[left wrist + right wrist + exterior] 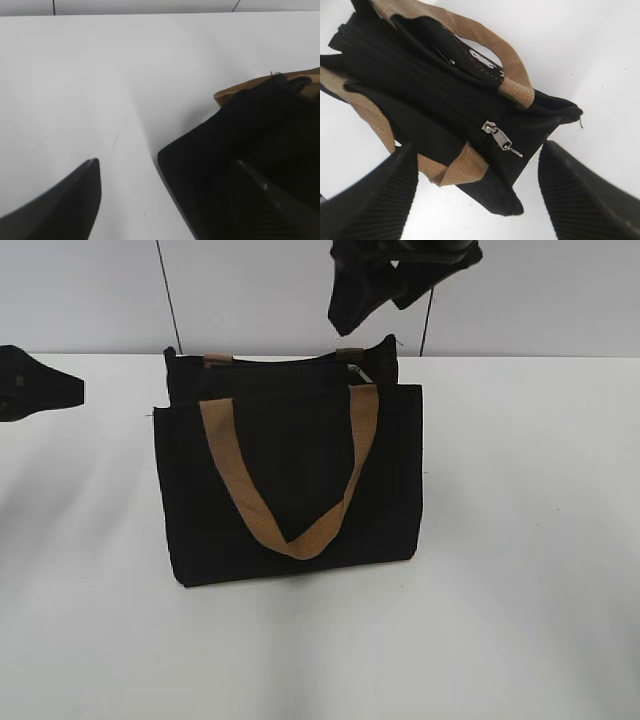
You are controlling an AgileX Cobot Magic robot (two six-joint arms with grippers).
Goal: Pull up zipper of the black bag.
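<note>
The black bag point(290, 480) stands upright at mid-table, one tan strap handle point(290, 530) hanging down its front. My right gripper point(375, 300) hovers open above the bag's right top end. In the right wrist view the zipper point(420, 75) runs along the top rim to its greyish slider and pull point(501, 140) near the bag's end. The open, empty right gripper point(479, 150) has a finger on either side of that end, above it. My left gripper point(40, 380) is off to the bag's left, open and empty point(167, 165), with the bag's corner point(235, 135) beside its right finger.
The bag rests on a white table point(520, 590). A pale wall point(80, 290) rises behind the table's back edge, with two thin dark cables point(170, 300) running down it. The second tan strap point(495, 45) lies over the bag's far side.
</note>
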